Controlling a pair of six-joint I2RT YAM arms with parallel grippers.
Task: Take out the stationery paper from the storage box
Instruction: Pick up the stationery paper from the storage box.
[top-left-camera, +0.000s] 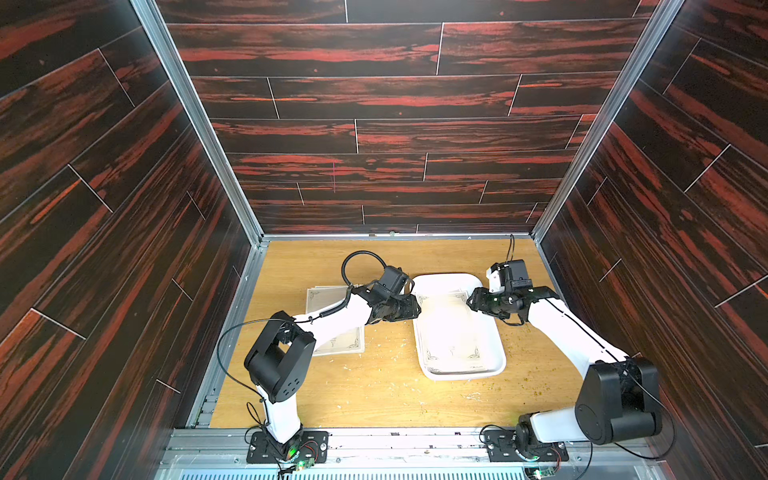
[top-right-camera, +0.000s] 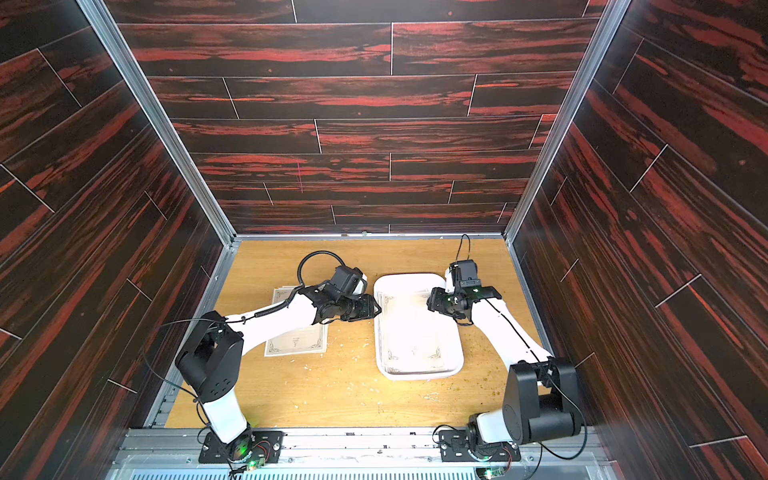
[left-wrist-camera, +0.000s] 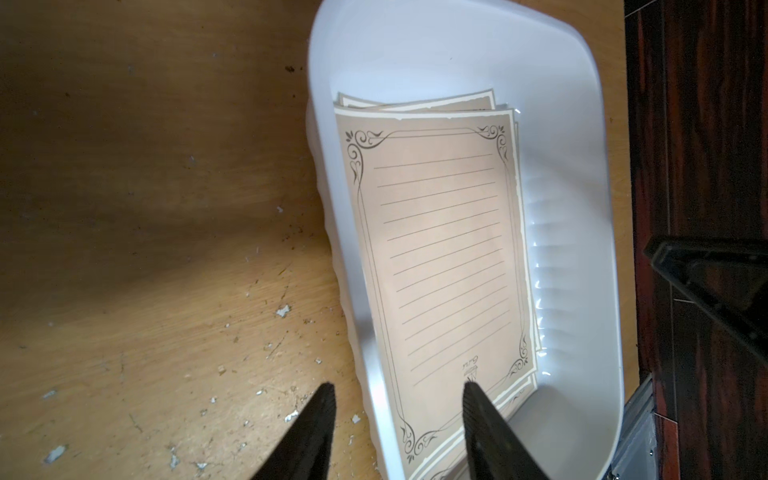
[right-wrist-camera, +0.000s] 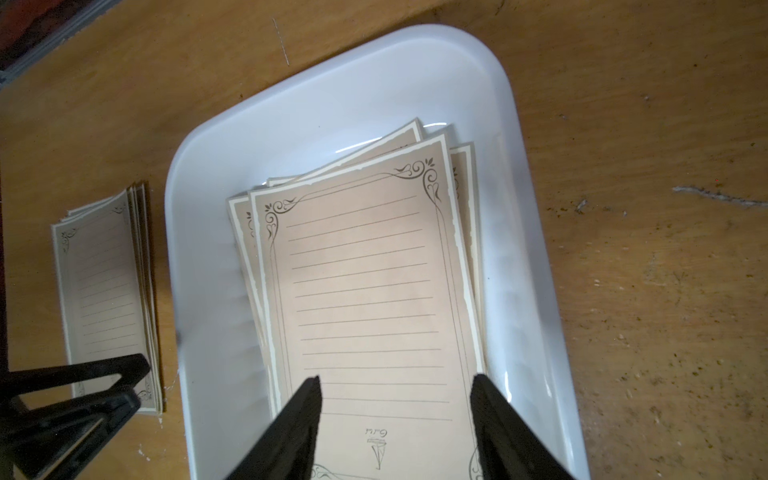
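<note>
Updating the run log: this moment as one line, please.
box: fanned sheets inside | stack: on table beside box | left gripper: open, straddling box wall | right gripper: open over sheets | held: nothing

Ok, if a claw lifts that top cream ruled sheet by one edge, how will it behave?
Probably floppy: the top cream ruled sheet looks thin, so it should droop. Likely slippery: the sheets beneath it lie fanned askew, so one may slide along. It lies flat in the white plastic tray, so catching an edge could be hard.
</note>
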